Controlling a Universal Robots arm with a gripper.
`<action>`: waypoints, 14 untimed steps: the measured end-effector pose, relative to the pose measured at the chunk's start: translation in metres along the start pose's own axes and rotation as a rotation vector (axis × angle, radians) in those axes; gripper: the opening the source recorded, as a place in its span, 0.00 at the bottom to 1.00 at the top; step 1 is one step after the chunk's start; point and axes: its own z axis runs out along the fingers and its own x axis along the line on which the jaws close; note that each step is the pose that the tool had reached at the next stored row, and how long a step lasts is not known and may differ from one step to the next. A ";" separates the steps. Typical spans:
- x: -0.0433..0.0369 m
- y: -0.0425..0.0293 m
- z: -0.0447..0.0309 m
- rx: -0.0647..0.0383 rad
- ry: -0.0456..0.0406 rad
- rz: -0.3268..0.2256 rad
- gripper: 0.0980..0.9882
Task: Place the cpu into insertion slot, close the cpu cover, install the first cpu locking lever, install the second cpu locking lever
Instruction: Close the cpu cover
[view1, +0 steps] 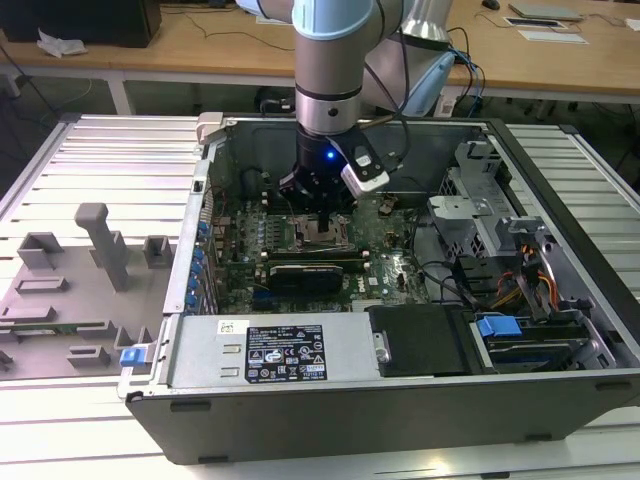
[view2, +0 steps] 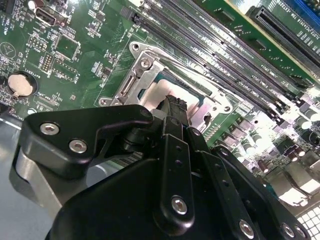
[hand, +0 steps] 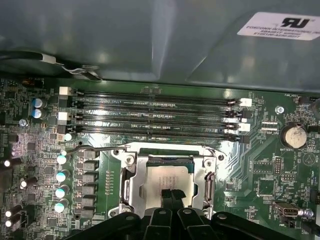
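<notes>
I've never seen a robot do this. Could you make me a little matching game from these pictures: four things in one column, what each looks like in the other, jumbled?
Column one
1. cpu
2. memory slots
3. coin battery
4. gripper

Column two
A. round and silvery, sitting on the green board
B. long and dark, lying in parallel rows
C. black, its fingers together over the chip's top
D. flat grey square seen through the window of the cpu cover

Pairs: 1-D, 2-B, 3-A, 4-C
</notes>
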 end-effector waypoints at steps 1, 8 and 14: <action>0.0000 0.0000 0.0000 0.000 0.0000 0.000 0.01; 0.0166 0.0010 -0.0003 0.001 -0.0105 0.000 0.01; 0.0320 0.0024 0.0023 0.001 -0.0165 0.000 0.01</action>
